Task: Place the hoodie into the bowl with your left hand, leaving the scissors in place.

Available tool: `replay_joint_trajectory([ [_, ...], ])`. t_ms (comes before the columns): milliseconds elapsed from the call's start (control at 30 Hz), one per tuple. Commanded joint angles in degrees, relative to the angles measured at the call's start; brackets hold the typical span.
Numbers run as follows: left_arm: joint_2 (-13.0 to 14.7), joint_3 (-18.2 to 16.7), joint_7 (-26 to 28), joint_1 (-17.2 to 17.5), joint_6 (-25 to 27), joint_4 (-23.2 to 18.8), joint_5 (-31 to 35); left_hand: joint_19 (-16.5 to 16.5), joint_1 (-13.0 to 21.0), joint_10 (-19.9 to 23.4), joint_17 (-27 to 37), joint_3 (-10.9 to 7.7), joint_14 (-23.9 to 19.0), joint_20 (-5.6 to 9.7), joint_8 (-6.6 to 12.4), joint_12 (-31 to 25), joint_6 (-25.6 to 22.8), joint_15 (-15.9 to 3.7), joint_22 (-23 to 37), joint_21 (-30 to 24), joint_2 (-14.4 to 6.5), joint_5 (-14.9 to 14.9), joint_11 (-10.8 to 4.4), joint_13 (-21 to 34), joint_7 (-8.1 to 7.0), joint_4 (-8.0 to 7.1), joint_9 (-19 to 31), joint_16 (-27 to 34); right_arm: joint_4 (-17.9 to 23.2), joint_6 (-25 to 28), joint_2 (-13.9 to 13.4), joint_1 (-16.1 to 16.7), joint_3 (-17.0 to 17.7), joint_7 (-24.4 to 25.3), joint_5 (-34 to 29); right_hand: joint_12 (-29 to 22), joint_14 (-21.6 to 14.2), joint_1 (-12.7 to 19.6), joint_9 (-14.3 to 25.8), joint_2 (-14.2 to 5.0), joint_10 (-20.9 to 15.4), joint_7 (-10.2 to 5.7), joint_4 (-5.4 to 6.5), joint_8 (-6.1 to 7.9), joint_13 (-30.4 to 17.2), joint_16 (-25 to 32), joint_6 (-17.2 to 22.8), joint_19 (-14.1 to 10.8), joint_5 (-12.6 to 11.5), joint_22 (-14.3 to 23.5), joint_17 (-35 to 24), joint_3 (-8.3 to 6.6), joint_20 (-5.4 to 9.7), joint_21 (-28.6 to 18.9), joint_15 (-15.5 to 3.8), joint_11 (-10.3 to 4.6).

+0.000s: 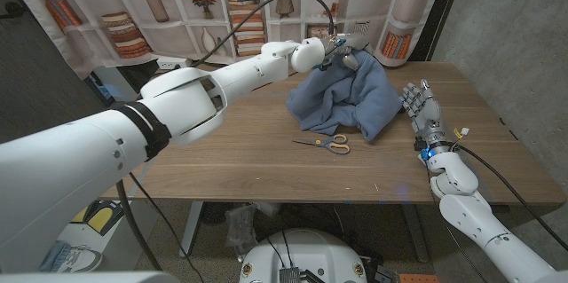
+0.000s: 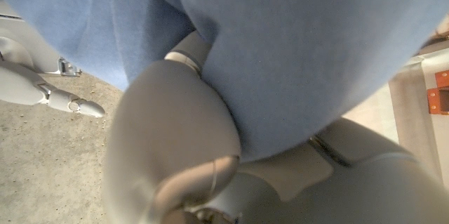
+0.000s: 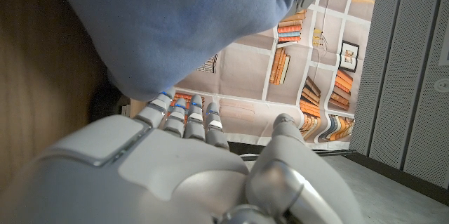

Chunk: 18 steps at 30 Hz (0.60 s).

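Fingers (image 1: 342, 51) of my left hand (image 1: 335, 52) are pinching the blue hoodie (image 1: 346, 97) above the wooden table (image 1: 231, 159). My right hand (image 1: 422, 110) is waiting open, holding nothing. Bookshelf backdrop (image 1: 240, 8) is hanging behind.

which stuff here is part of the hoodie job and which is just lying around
Part of the job:
- blue hoodie, a raised part gripped by the left hand
- scissors, on the table in front of the hoodie, to stay put
- I cannot make out the bowl

Just there:
- right hand, waiting beside the hoodie, holding nothing
- wooden table
- bookshelf backdrop
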<state>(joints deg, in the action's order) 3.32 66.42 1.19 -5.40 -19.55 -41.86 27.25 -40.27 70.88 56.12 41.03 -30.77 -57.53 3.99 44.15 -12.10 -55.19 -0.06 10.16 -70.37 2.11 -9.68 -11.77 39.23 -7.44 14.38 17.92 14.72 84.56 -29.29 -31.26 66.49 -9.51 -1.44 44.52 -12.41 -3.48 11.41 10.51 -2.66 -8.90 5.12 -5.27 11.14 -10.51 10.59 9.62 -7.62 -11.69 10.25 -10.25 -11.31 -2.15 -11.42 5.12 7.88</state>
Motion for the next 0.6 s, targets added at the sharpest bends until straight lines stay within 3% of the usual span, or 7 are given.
replay_joint_trajectory([
  [33,-0.62,1.44,-0.22,0.32,-0.32,0.96,0.25,0.43,0.28,0.15,0.29,-6.87,-8.66,5.57,0.3,-0.05,-0.47,-12.89,-0.06,-0.09,-0.47,-0.36,-0.45,-0.12,0.04,-6.73,0.31,-0.23,-0.47,0.04,0.2,-0.36,-0.15,-0.27,0.33,0.02,-0.39,0.43,0.25,-0.21,-0.41,0.11,-0.34,-0.01,-0.29,0.04,0.51,-0.48,0.18,0.28,-0.18,-0.18,-0.17,-0.05,0.28,-0.09],
  [600,-1.25,1.61,-1.24,1.73,-0.58,1.67,-1.03,0.8,0.18,0.17,0.53,-6.86,-8.29,5.34,0.66,-0.01,-0.39,-12.87,-0.07,-0.01,-0.65,-0.23,-0.47,-0.34,0.09,-6.86,0.37,-0.48,-0.75,0.01,0.24,-0.39,-0.23,-0.66,0.61,0.0,-0.43,0.44,0.25,-0.25,-0.46,-0.01,-0.37,-0.01,-0.29,0.05,0.51,-0.46,0.18,0.28,-0.18,-0.17,-0.21,-0.04,0.29,-0.11],
])
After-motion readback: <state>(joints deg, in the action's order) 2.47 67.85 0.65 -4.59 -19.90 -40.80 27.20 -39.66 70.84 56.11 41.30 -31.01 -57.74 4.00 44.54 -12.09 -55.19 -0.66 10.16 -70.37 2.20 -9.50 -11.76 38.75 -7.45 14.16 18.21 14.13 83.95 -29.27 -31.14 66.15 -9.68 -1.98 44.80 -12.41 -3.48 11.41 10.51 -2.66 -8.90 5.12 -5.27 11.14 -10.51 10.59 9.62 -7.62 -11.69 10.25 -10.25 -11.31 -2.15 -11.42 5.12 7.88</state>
